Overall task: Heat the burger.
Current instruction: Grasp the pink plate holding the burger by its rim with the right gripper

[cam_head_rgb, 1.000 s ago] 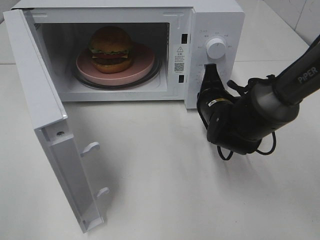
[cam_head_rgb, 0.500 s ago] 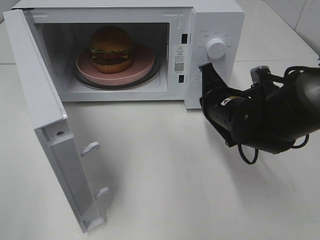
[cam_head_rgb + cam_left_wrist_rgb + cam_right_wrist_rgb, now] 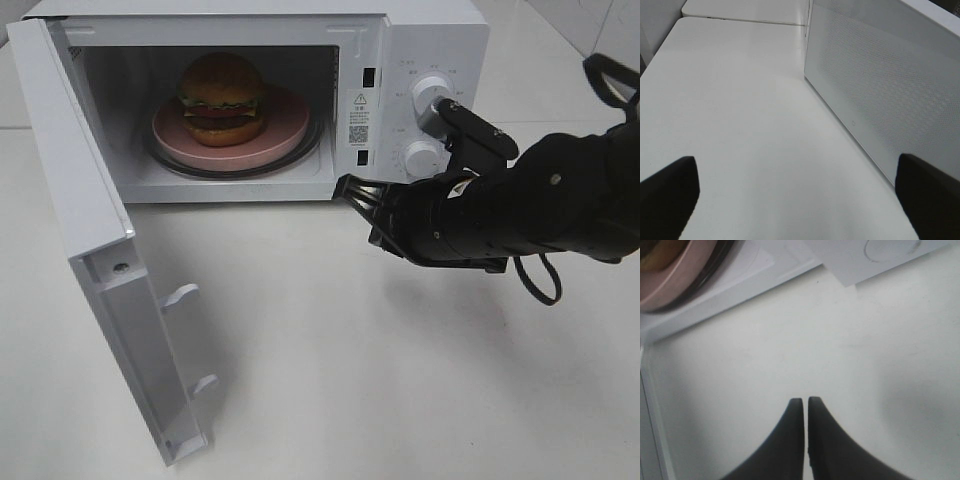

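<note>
Two grippers are in view, and nothing is held by either. The burger (image 3: 222,98) is placed inside the microwave (image 3: 430,40), on a round pink plate (image 3: 285,125) that is carried by the glass turntable (image 3: 168,160) in the cavity. The microwave's door (image 3: 90,240) is swung wide open, hinged on the side of the cavity away from the control panel.

The right gripper (image 3: 352,188) is held just in front of the microwave, low at the corner where the cavity meets the control panel, above the white table (image 3: 350,380). Its jaws are pressed almost together, with only a thin slit left between the fingertips (image 3: 796,410).

Two white knobs are mounted on the control panel, the upper knob (image 3: 432,92) above the lower knob (image 3: 422,158), and neither is touched by those fingertips.

The left gripper (image 3: 795,165) is spread wide beside the microwave's perforated side wall (image 3: 880,85), with only the table and part of that wall seen between its fingers.
</note>
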Controlling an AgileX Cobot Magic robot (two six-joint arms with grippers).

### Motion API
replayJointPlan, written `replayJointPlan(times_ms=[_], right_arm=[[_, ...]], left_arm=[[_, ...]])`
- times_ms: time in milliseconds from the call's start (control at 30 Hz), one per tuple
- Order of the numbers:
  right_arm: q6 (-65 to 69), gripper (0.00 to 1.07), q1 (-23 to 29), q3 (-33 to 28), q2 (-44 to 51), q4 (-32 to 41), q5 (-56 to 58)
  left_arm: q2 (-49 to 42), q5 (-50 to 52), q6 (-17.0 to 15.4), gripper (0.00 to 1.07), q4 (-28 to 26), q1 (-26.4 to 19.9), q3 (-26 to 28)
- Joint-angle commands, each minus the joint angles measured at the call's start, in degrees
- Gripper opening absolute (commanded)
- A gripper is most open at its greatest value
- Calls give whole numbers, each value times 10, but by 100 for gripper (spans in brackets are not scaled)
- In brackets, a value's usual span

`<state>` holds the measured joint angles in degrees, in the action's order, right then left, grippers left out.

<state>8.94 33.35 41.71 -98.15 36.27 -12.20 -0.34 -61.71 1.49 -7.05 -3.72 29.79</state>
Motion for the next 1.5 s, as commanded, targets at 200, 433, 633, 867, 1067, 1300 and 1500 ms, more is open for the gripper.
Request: replayJointPlan(times_ms=[200, 433, 633, 867, 1067, 1300, 1500], right_arm=[[-170, 6, -13, -1, 51, -62, 163], [-292, 6, -13, 14, 62, -87, 296], [-387, 6, -13, 61, 62, -179, 431], [-440, 6, -13, 112, 62, -303, 533], [-473, 6, -13, 163, 62, -392, 571], [-578, 7, -13, 195, 62, -418, 572], [-764, 8, -13, 221, 62, -421, 571]], left_arm=[[-9, 3, 1, 100, -3, -2, -2], [-9, 3, 1, 100, -3, -2, -2], [-9, 3, 1, 100, -3, -2, -2], [-9, 3, 1, 100, -3, -2, -2], [-9, 3, 1, 100, -3, -2, -2], [-9, 3, 1, 100, -3, -2, -2], [-9, 3, 1, 100, -3, -2, -2]])
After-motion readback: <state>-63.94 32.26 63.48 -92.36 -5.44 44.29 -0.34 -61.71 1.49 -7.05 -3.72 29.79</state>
